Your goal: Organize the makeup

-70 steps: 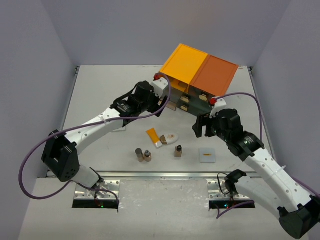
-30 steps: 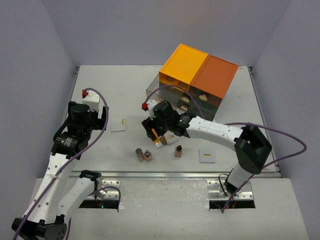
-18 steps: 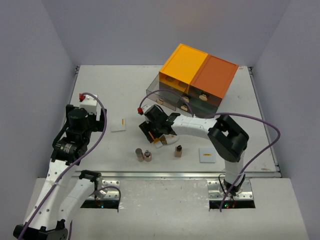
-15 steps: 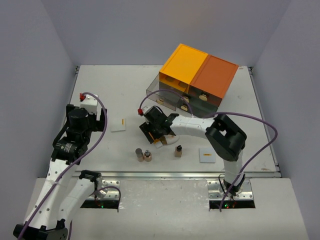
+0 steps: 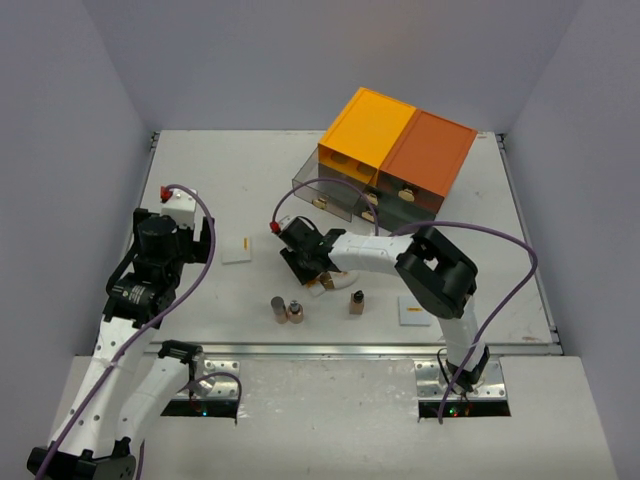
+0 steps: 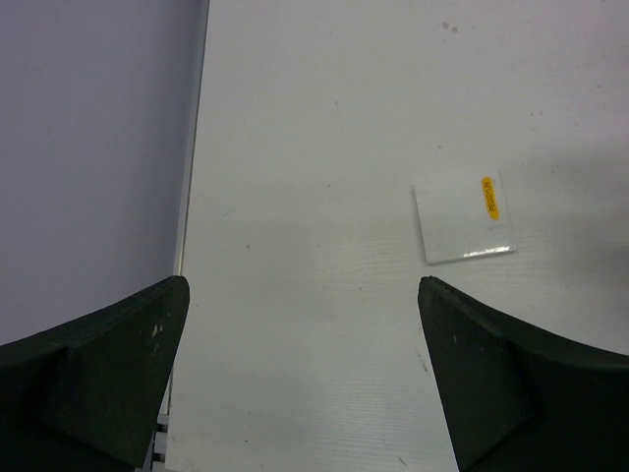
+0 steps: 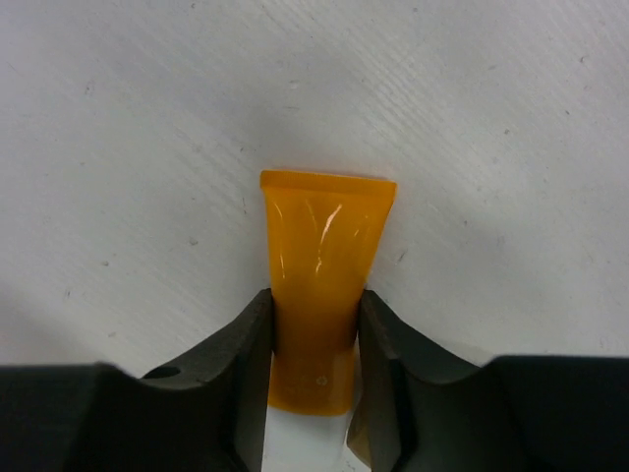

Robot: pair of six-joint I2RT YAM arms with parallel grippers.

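right end effector (image 7: 314, 310) pinches the orange plastic tube (image 7: 326, 236) between its fingers, flat on the white desk (image 7: 147, 118); left end effector (image 6: 300, 295) gapes wide, empty; flat white square sachet (image 6: 462, 218) sits ahead-right of it

Inventory, my count; all positions referenced to drawer chest (image 5: 395, 150).
- Chest itself: one unit, two orange top sections side by side.
- orange tube (image 7: 326, 246): one, on my side of chest, off its left corner.
- small brown bottles (image 5: 295, 312): three, further toward me from chest; two paired close together, third apart to right.
- flat white square (image 5: 237, 250): two in total; this one well left of chest, other (image 5: 414, 310) on my side of chest.
- my arms (image 5: 385, 250): two.
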